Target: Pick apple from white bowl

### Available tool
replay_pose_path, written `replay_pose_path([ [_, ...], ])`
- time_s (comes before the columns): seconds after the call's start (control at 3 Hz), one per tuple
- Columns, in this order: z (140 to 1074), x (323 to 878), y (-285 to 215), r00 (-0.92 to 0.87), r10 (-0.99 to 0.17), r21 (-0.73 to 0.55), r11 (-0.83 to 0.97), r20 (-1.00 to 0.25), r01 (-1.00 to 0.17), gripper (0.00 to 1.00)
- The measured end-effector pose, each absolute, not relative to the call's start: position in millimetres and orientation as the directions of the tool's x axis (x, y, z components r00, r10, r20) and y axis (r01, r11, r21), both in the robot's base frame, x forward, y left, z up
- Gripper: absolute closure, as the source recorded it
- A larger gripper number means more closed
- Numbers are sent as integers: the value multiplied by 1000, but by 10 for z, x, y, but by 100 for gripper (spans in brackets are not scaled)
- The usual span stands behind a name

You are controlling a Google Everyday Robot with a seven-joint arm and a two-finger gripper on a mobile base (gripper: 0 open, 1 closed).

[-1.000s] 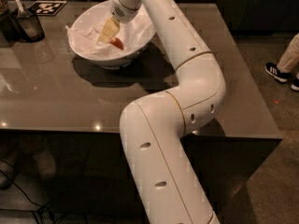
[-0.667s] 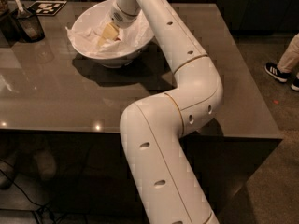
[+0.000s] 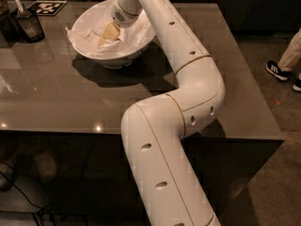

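One gripper [image 3: 107,36] low inside white bowl [image 3: 117,58], over crumpled paper lining [image 3: 83,37]; jaw opening: cannot tell. Apple unseen, probably hidden beneath jaws. Judged light, firm, smooth, rather slippery; best taken across widest middle, moderate squeeze against bruising.

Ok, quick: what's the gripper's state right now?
Gripper: down inside the white bowl; open, closed or holding anything cannot be told.
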State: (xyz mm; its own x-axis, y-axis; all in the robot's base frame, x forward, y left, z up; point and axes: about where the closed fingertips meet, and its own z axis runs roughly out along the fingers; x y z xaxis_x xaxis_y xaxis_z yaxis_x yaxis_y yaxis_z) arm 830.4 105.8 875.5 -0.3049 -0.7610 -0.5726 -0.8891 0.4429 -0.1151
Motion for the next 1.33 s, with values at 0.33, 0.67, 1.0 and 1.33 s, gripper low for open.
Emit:
replay_pose_path([
  [0.33,8933,8282,980,-294,-751,-130,449,-591,-884,0],
  [0.67,8933,8281,984,-294,-751,-130,448,-591,-885,0],
  [1.0,8935,8267,1040,-283,-751,-126,437,-596,-891,0],
  [1.33,8837,8253,1072,-295,-744,-96,433,-600,-896,0],
])
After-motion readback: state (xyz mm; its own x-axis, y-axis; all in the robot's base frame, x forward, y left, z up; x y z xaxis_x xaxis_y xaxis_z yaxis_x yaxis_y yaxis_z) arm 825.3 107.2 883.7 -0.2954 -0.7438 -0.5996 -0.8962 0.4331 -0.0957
